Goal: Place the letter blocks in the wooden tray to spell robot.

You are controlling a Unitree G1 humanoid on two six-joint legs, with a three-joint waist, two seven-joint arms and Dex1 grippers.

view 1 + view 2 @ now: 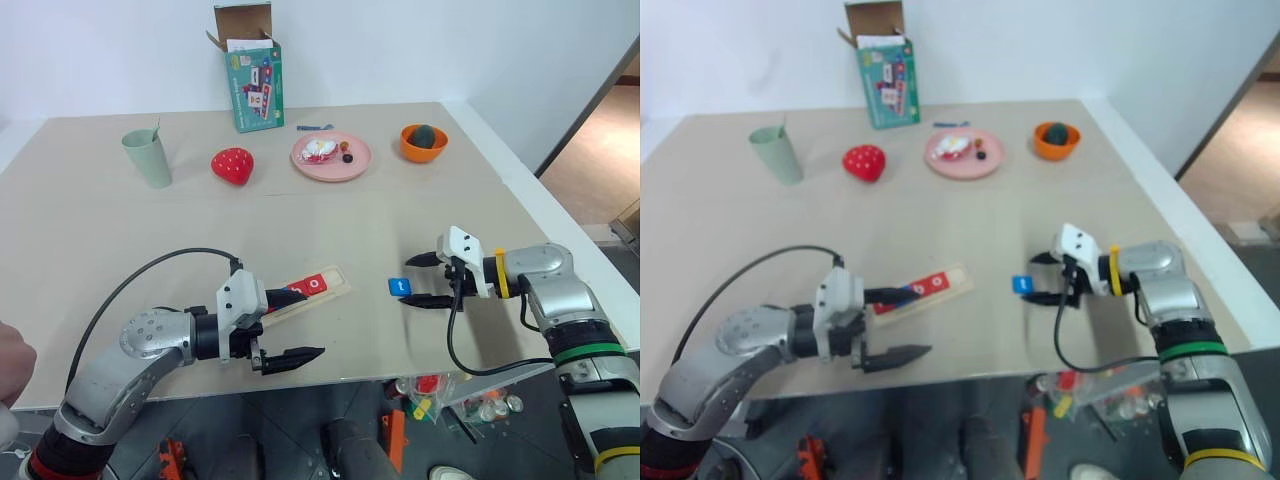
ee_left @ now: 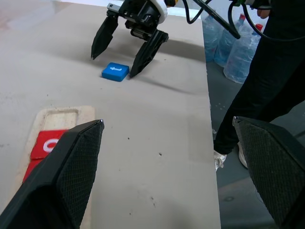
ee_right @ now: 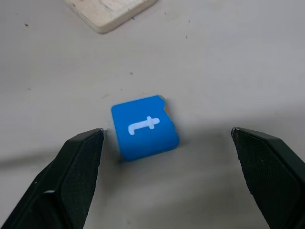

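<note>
from the head views we see the right gripper (image 1: 420, 279) low over the table (image 1: 420, 215), its two black fingers spread wide with the blue t block (image 1: 399, 286) lying flat on the table just at their tips, not gripped. the right wrist view brings this closer: the blue tile (image 3: 145, 127) sits between the two fingers, nearer one than the other, and we can read its white letter t; a corner of the wooden tray (image 3: 110, 12) shows beyond it, well apart from the tile.

the wooden tray (image 1: 318, 293) lies near the table's front edge, to the robot's left of the blue tile. the left gripper (image 1: 297, 325) hangs over the tray's near end with its fingers wide apart and nothing between them. in the head views one red block with a white o (image 1: 316, 285) is clear in the groove, and more tiles beside it are partly hidden by the gripper; we think a blue one is among them, but cannot be sure. the left wrist view shows that the last slot at the tray's end, beside the red o tile (image 2: 49, 144), is bare wood.

along the far side stand a green cup (image 1: 148, 158), a red strawberry toy (image 1: 232, 165), a pink plate (image 1: 331, 157), an orange bowl (image 1: 423, 143) and an open box (image 1: 255, 80).
</note>
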